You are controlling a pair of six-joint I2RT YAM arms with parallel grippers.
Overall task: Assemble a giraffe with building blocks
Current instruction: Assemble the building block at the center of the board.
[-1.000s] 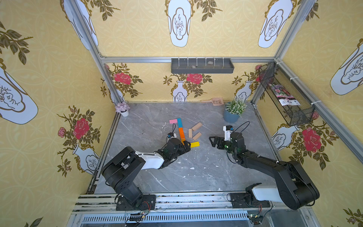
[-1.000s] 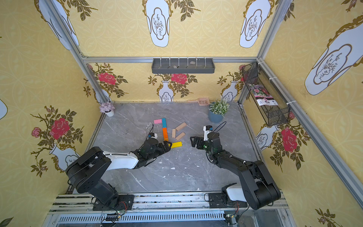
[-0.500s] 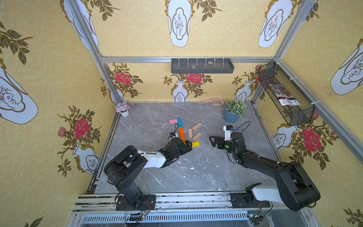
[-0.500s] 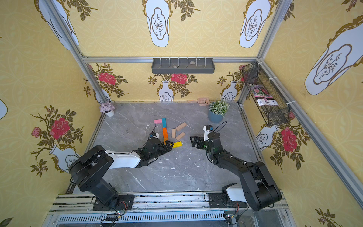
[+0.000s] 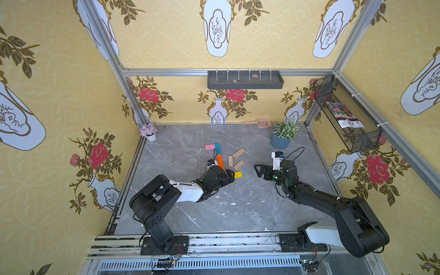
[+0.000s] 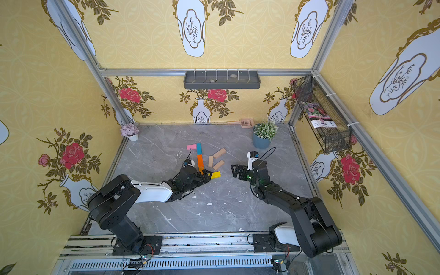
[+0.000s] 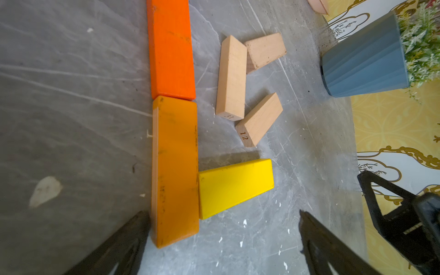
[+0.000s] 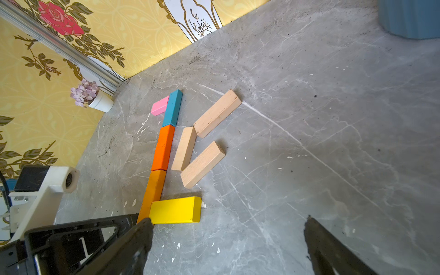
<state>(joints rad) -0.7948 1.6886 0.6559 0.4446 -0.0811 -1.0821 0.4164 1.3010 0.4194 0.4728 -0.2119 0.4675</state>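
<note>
The grey table [image 5: 238,214] carries the whole job, and the yellow block [image 5: 238,175] serves as the mark for everything else. Over the last second the left arm [image 5: 188,190] has crept a little towards the yellow block, while no block has shifted and the right arm [image 5: 316,197] has kept its place.

The left gripper [image 5: 229,177] now sits low, right at the yellow block, with its jaws spread wide and empty. The left wrist view shows one finger [image 7: 133,233] just beside the end of the darker orange block [image 7: 175,171], though contact cannot be told. The right gripper [image 5: 258,171] hovers on the yellow block's opposite side, near but apart, jaws equally wide and holding nothing.

The giraffe [image 8: 154,190] so far runs away from the yellow block. The darker orange block touches its short end, followed by the bright orange block [image 8: 163,147], the blue block [image 8: 173,109] and the pink block [image 8: 160,108] at the far tip. Three tan blocks [image 8: 202,164] lie loose just beyond the yellow block, beside the neck.

Head, neck and body look placed. The legs probably come next, and either open gripper could reach them.
</note>
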